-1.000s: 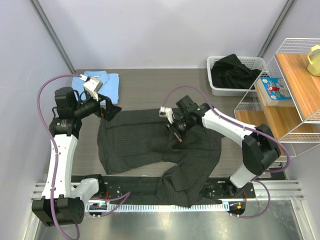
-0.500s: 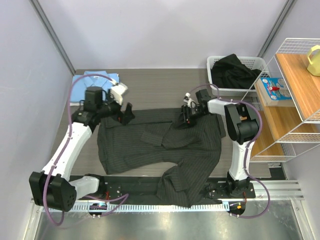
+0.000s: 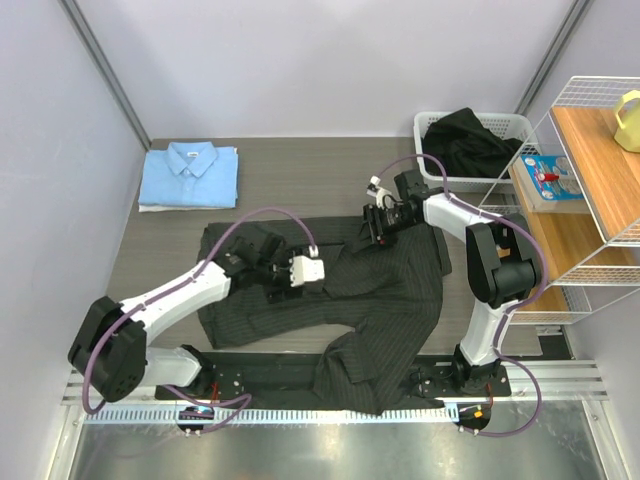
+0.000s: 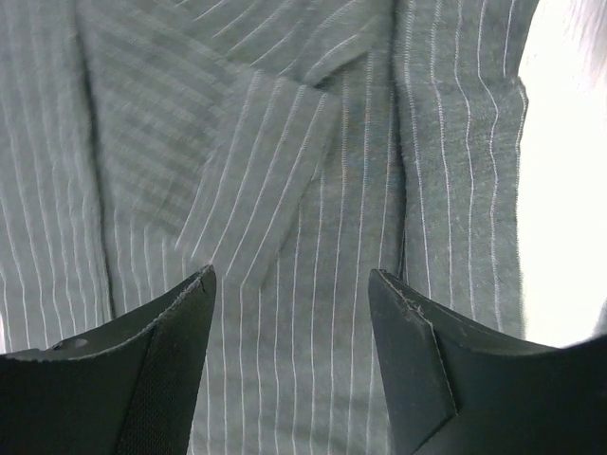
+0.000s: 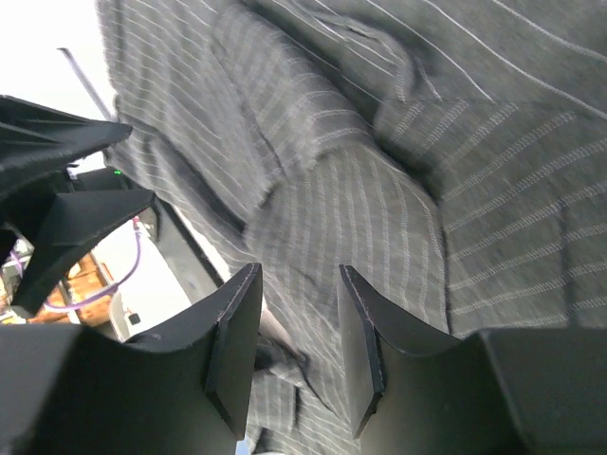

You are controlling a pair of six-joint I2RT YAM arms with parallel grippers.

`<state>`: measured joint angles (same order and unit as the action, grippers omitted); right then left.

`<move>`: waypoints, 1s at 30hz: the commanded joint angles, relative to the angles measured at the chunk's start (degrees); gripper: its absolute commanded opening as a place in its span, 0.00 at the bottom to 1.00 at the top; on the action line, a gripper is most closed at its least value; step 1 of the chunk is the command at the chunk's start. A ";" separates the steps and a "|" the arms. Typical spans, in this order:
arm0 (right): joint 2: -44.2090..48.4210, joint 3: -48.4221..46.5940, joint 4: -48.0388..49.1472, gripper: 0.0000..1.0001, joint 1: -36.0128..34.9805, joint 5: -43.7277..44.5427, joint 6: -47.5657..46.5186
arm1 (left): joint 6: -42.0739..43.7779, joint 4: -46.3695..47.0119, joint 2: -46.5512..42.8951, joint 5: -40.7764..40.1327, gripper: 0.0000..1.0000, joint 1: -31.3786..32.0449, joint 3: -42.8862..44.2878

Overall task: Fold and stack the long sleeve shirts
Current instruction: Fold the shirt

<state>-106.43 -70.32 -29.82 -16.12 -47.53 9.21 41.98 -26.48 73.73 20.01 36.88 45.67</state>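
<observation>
Back right, white basket [image 3: 452, 183] holding dark garment [image 3: 462, 140], left gripper [image 4: 289, 284] and right gripper [image 5: 299, 280] spread over pinstriped shirt [image 3: 380, 290]

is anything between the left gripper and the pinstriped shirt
Nothing visible does. The left gripper hangs open directly over the pinstriped shirt, and the left wrist view shows only striped cloth between its jaws.

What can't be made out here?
- Top external: the dark garment in the basket is bunched, so its type is unreadable.
- Top external: the yellow item on the shelf is cut off by the right edge.
- Left wrist: past the pinstriped shirt, the right side is blown out white.
- Right wrist: depth is unclear, so whether the right gripper touches the shirt cannot be told.
</observation>
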 commanded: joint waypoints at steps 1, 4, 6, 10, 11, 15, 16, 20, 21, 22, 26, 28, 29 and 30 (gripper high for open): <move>2.37 -0.43 -2.96 0.43 0.12 3.67 -3.85 | 7.94 11.44 2.02 -4.54 0.66 3.63 -3.73; 1.93 -0.43 -3.48 0.43 0.12 5.16 -4.46 | 10.66 13.99 4.48 -4.10 0.66 4.42 -4.27; 1.58 -0.43 -4.01 0.43 0.12 5.86 -4.64 | 11.02 14.87 6.94 -4.36 0.66 4.43 -3.92; 0.53 0.36 -4.98 0.43 0.12 7.53 -5.52 | 11.81 15.93 10.02 -3.06 0.65 4.43 -2.34; 0.09 0.36 -5.07 0.43 0.12 7.71 -5.61 | 11.81 15.85 10.63 -2.53 0.64 4.43 -1.90; -1.06 0.63 -5.51 0.43 0.21 7.98 -5.96 | 11.81 15.58 14.50 -1.38 0.59 4.43 0.03; -1.06 0.63 -5.42 0.43 0.12 7.98 -6.05 | 12.16 15.49 15.03 -1.12 0.56 4.43 0.29; -1.58 0.98 -5.51 0.43 0.12 8.15 -6.14 | 11.99 13.75 16.53 0.99 0.50 4.43 2.05; -1.76 1.07 -5.68 0.43 0.12 8.15 -6.22 | 12.25 13.30 16.88 1.17 0.49 4.43 2.40; -1.93 1.15 -5.60 0.43 0.12 8.24 -6.31 | 12.25 12.95 17.32 1.35 0.45 4.43 3.02; -2.38 0.98 -5.77 0.43 0.12 8.24 -6.49 | 12.17 11.45 18.29 1.96 0.38 3.81 4.51; -2.29 1.07 -5.86 0.43 0.12 8.33 -6.66 | 11.73 10.40 18.46 2.67 0.33 3.11 5.30; -2.38 1.15 -5.95 0.43 0.12 8.24 -6.66 | 11.29 10.31 18.64 2.75 0.32 2.85 5.83; -2.38 1.15 -5.86 0.43 0.12 8.24 -6.75 | 10.50 10.22 18.64 2.75 0.29 2.67 6.18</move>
<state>-108.92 -69.19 -35.57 -16.01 -39.40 3.46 53.10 -15.53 92.16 20.23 40.71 48.88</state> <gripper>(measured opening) 0.432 0.328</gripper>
